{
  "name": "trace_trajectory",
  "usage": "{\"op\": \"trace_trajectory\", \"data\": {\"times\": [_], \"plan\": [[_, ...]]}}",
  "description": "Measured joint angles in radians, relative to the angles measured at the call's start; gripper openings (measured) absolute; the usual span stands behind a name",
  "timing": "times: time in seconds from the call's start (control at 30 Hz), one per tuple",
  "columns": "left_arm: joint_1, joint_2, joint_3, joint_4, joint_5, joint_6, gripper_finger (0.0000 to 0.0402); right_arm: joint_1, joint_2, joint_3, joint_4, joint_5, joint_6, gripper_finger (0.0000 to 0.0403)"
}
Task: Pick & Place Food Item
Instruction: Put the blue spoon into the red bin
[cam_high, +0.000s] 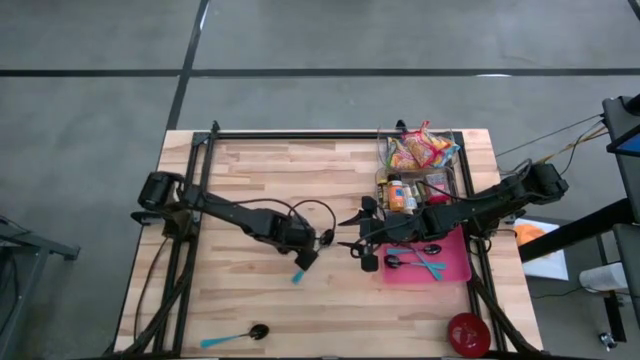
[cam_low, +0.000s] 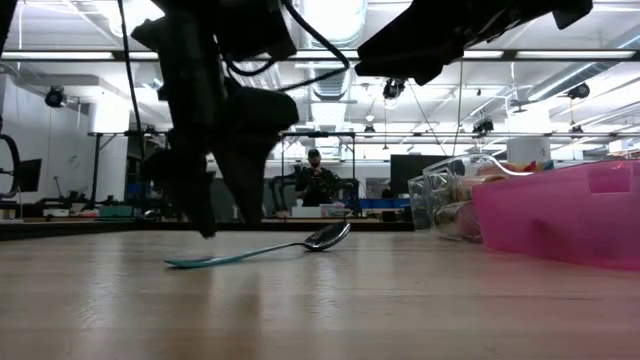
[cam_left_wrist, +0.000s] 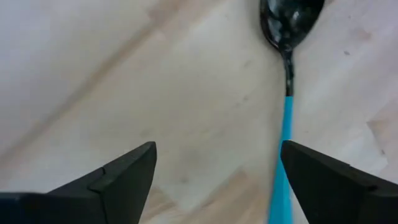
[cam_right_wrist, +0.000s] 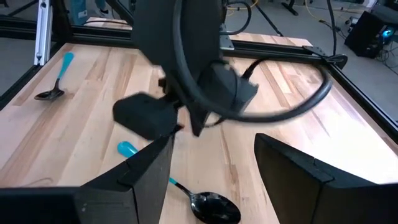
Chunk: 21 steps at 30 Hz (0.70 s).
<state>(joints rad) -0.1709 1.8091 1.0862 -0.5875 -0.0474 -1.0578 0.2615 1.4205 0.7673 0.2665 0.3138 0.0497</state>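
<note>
Left gripper (cam_high: 306, 258), fingers spread wide and empty, hangs just above a spoon (cam_high: 312, 252) with a glossy black bowl and slim blue handle, lying flat mid-table on pale plank wood. Open board surrounds it to the left and far side. Right gripper (cam_high: 362, 240), fingers parted, holding nothing, faces it from just beside. Right of that, a pink tray (cam_high: 455, 262) holds more spoons; a clear bin (cam_high: 452, 170) of snack packets stands beyond. Another spoon (cam_high: 232, 336) and a red bowl (cam_high: 468, 333) lie near the table's near edge.
</note>
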Motion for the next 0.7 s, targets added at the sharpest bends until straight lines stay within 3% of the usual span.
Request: {"op": "trace_trajectory", "data": {"times": [0.2, 0.47, 0.7], "plan": [[0.004, -0.078, 0.0, -0.121, -0.076, 0.098, 0.0349, 0.0, 0.0, 0.0, 0.0, 0.0, 0.001, 0.0227], [0.005, -0.178, 0.002, -0.276, -0.143, 0.11, 0.0349, 0.0, 0.0, 0.0, 0.0, 0.0, 0.0, 0.0227], [0.005, -0.263, 0.002, -0.313, -0.163, 0.132, 0.0349, 0.0, 0.0, 0.0, 0.0, 0.0, 0.001, 0.0227]]}}
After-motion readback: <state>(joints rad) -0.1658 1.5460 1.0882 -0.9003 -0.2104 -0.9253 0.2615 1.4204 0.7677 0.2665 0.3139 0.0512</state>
